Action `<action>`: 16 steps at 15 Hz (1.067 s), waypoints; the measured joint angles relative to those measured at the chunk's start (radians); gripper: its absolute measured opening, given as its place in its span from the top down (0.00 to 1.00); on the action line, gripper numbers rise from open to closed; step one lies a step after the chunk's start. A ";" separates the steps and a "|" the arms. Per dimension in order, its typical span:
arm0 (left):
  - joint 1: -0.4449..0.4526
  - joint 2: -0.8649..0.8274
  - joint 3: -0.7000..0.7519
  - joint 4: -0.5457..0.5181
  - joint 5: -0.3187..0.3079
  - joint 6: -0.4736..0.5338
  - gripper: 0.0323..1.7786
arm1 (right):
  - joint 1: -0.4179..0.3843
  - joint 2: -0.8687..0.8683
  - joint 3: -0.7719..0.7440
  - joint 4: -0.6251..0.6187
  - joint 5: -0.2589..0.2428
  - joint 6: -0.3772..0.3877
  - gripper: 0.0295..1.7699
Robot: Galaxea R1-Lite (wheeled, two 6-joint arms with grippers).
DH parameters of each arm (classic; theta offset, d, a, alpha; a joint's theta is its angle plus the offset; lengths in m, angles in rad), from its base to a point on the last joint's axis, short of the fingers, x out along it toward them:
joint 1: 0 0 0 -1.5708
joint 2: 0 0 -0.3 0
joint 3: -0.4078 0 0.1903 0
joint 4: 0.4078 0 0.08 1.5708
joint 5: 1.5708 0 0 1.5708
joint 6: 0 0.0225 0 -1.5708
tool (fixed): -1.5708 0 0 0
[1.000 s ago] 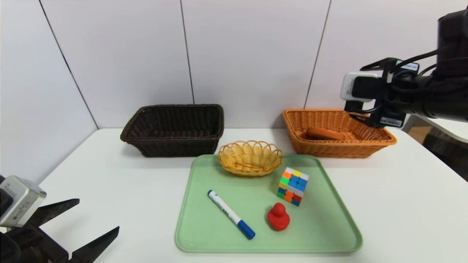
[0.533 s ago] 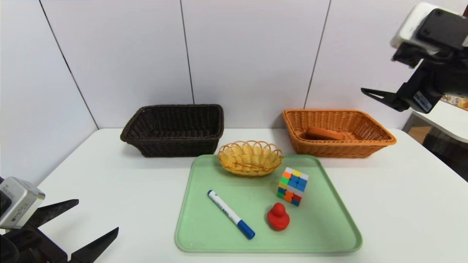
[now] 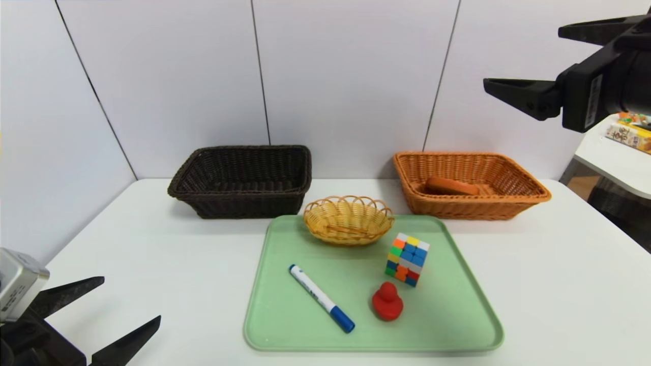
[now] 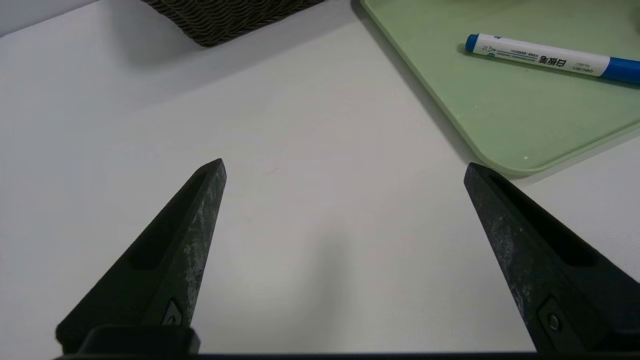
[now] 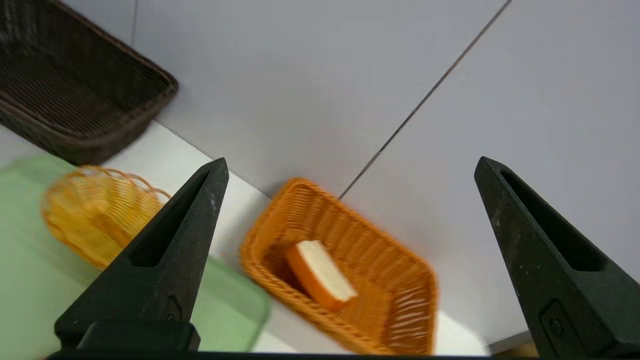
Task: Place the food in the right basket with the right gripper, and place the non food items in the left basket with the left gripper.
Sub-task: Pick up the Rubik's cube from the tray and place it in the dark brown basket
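Right gripper (image 3: 524,61) spread wide, nothing between the fingers, touching nothing; held high above the far right corner of the table (image 3: 559,284), up against the wall, fingers level; seen in the right wrist view (image 5: 350,162) with both fingers far apart and bare. Bread slice (image 3: 451,186) lying inside the orange basket (image 3: 422,203), well below that gripper and apart from it; white face up, orange-brown crust along the edge (image 5: 320,275). Left gripper (image 3: 127,302) also spread wide and holding nothing, low over the near left part of the table, just short of the green tray (image 3: 457,325). Marker (image 3: 321,298), puzzle cube (image 3: 407,258) and red duck (image 3: 387,302) lying on the tray, none in the dark basket (image 3: 239,203); marker nearest the left gripper, yet apart from its fingers (image 4: 545,54). Small yellow basket (image 3: 348,219) at the tray's far edge, between the two large baskets.
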 joint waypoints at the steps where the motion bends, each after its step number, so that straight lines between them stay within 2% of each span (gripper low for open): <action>1: 0.000 -0.002 0.000 0.000 0.000 0.001 0.05 | 0.016 0.000 0.014 -0.002 -0.026 0.080 0.04; 3: 0.000 -0.005 0.002 0.000 -0.001 0.001 0.05 | 0.038 -0.002 0.073 -0.003 -0.058 0.227 0.04; 4: 0.000 -0.006 0.005 0.000 -0.001 0.001 0.05 | 0.043 -0.006 0.111 -0.003 -0.059 0.269 0.04; 7: 0.000 -0.011 0.023 0.000 -0.001 -0.001 0.05 | 0.057 -0.030 0.257 -0.024 -0.058 0.331 0.04; 9: 0.001 -0.022 0.034 0.000 -0.001 0.001 0.05 | 0.063 -0.054 0.359 -0.066 -0.036 0.351 0.04; 12: 0.000 -0.046 0.049 0.001 -0.001 0.007 0.05 | 0.097 -0.115 0.476 -0.088 0.041 0.354 0.04; 14: 0.000 -0.063 0.055 0.004 -0.003 0.012 0.05 | 0.111 -0.154 0.521 -0.076 0.133 0.340 0.04; 16: 0.000 -0.074 0.059 0.005 -0.003 0.013 0.05 | 0.110 -0.193 0.540 -0.012 0.240 0.290 0.04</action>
